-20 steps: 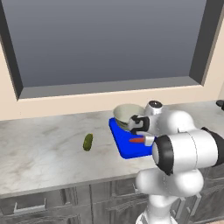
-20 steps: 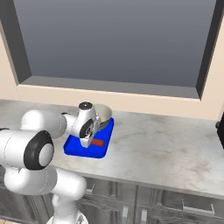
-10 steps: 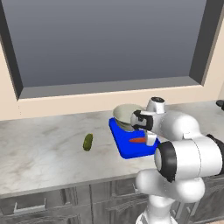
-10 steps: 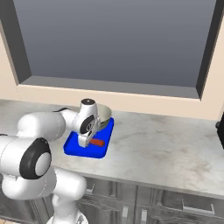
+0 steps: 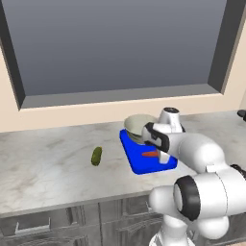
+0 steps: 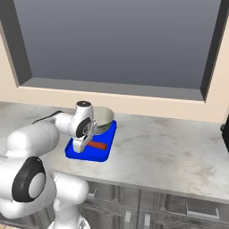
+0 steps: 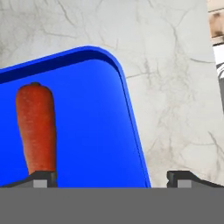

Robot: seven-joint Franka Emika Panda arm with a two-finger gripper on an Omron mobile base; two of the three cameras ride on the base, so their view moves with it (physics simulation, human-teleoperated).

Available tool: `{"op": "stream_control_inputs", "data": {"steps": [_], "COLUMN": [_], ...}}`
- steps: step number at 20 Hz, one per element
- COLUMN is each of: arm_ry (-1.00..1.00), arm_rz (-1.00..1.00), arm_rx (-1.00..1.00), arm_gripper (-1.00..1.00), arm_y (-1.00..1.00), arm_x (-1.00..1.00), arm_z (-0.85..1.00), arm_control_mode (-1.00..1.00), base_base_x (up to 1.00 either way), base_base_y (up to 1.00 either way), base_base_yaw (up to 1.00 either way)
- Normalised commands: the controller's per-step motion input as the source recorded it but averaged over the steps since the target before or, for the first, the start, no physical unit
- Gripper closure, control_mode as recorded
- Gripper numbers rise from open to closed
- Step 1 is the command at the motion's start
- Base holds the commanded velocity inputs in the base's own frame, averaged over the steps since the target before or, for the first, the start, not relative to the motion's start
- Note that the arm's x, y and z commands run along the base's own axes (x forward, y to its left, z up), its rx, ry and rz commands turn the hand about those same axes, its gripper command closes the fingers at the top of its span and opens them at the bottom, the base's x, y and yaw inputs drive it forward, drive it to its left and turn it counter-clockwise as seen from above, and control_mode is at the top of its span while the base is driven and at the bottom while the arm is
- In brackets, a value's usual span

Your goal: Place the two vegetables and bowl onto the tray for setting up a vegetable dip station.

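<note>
Hand view: the gripper (image 7: 109, 177) hangs wide open and empty over the flat bright blue tray (image 7: 96, 144), where the tapered orange-red carrot (image 7: 36, 127) lies. The round grey-green bowl (image 5: 138, 126) sits on the tray's far end. The stubby dark green cucumber (image 5: 96, 155) lies apart on the marble counter (image 5: 48, 163).

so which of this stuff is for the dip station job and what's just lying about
For the job:
tray
bowl
carrot
cucumber

Just there:
dark object at the counter's right end
window sill

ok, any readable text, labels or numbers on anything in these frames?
None. The blue tray, carrot, bowl, cucumber and marble counter are all plain, with no print, brand or markings. The gripper carries none either.
</note>
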Motion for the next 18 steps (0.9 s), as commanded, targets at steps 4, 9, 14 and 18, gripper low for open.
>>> {"op": "stream_control_inputs", "data": {"steps": [4,9,14,18], "arm_ry": [0.03,0.0,0.0,0.0], "arm_rz": [0.12,0.17,0.25,0.3], "arm_rx": [0.0,0.0,-0.01,-0.06], "arm_gripper": [-1.0,-1.0,-1.0,-1.0], "arm_y": [0.26,0.34,0.37,0.37], "arm_x": [-0.26,-0.16,-0.01,0.0], "arm_z": [0.12,0.11,0.05,0.02], "arm_control_mode": [-1.0,-1.0,-1.0,-1.0], "base_base_x": [0.0,0.0,0.0,0.0], "base_base_y": [0.0,0.0,0.0,0.0], "base_base_yaw": [0.0,0.0,0.0,0.0]}}
